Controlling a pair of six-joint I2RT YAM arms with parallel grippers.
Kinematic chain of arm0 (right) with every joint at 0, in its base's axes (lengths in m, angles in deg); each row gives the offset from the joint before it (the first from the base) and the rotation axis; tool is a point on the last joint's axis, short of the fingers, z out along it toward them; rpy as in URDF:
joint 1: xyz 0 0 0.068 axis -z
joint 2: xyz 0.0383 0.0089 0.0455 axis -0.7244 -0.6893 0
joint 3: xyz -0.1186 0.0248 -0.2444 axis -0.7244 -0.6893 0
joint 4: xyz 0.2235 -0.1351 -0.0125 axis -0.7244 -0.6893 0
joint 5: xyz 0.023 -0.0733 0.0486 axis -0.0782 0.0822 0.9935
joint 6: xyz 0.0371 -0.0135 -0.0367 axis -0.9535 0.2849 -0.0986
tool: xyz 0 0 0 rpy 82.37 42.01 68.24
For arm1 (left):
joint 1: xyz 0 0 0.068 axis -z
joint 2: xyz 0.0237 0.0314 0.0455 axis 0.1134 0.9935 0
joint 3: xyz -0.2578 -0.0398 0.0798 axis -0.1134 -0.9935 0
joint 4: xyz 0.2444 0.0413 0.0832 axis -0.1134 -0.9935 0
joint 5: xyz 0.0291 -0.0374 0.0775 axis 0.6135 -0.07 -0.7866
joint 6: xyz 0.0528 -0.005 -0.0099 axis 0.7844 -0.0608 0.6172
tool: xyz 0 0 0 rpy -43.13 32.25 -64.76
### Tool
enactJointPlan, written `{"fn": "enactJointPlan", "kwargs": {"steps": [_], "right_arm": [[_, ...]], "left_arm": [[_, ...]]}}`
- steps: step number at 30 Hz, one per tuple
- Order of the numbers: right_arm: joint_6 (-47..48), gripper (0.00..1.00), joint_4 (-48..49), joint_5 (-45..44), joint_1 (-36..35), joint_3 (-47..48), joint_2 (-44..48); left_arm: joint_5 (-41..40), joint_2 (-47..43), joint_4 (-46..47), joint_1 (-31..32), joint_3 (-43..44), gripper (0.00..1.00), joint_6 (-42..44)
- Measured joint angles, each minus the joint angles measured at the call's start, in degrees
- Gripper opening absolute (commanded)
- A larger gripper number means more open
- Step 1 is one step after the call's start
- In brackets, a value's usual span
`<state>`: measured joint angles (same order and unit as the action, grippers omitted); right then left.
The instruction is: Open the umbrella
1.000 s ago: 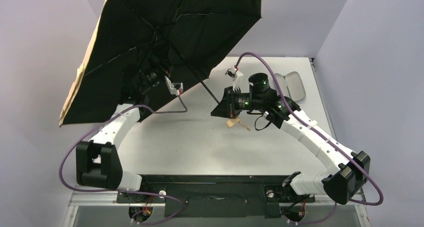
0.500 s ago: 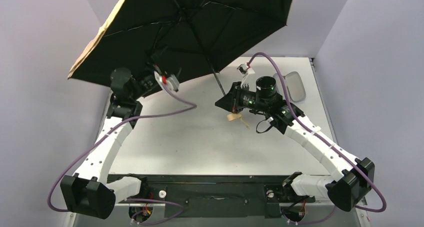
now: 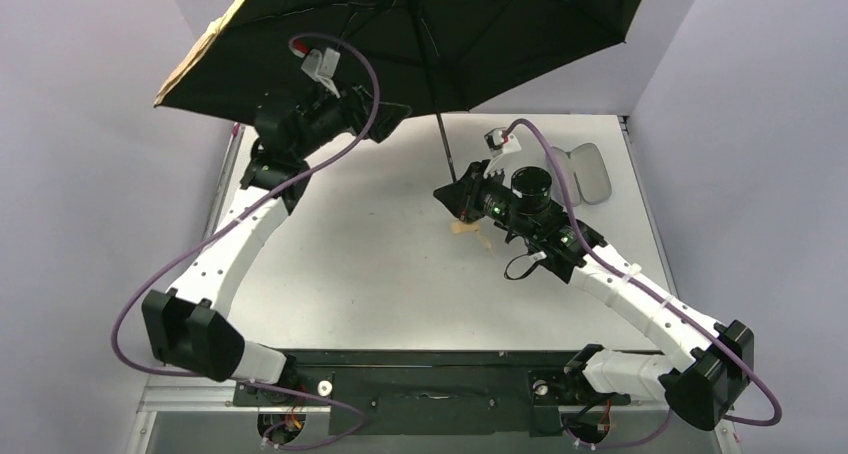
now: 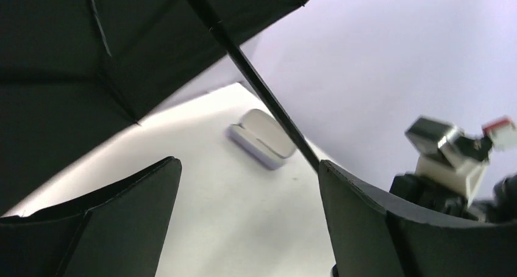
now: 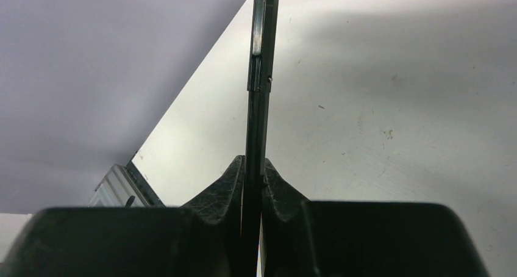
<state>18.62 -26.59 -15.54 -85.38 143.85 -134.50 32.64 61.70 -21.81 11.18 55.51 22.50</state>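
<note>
The umbrella (image 3: 470, 34) is spread open above the table's far side, its black lining facing down and a tan outer edge at the left. Its thin black shaft (image 3: 440, 124) slants down into my right gripper (image 3: 458, 192), which is shut on the shaft (image 5: 259, 75) just above the tan knob handle (image 3: 465, 226). My left gripper (image 3: 392, 114) hangs under the canopy, left of the shaft. In the left wrist view its jaws (image 4: 249, 163) stand wide open with nothing between them, and the shaft (image 4: 262, 88) passes behind the right finger.
A pale lavender oblong case (image 3: 583, 171) lies on the white table (image 3: 380, 264) at the far right, also in the left wrist view as the case (image 4: 262, 136). Lavender walls enclose the table on the left, back and right. Purple cables loop off both arms.
The canopy has swung rightward and more level over the table as the shaft came nearer upright. My left arm has reached up and right under the canopy. The right gripper keeps its hold.
</note>
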Motion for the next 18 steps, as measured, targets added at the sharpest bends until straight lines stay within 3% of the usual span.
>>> {"fn": "enactJointPlan", "kwargs": {"steps": [7,12,18], "right_arm": [[2.12,0.0,2.25,-5.4,-4.68,-0.98,0.24],[3.39,0.0,3.82,-7.32,-6.34,-1.36,0.24],[4.48,0.0,4.04,-9.44,-7.19,-2.45,0.24]], "left_arm": [[-1.11,10.08,1.68,3.13,6.29,0.77,-19.45],[-0.92,13.33,3.87,4.26,7.72,0.54,-28.2],[-0.52,13.99,7.39,4.61,7.74,0.19,-33.62]]}}
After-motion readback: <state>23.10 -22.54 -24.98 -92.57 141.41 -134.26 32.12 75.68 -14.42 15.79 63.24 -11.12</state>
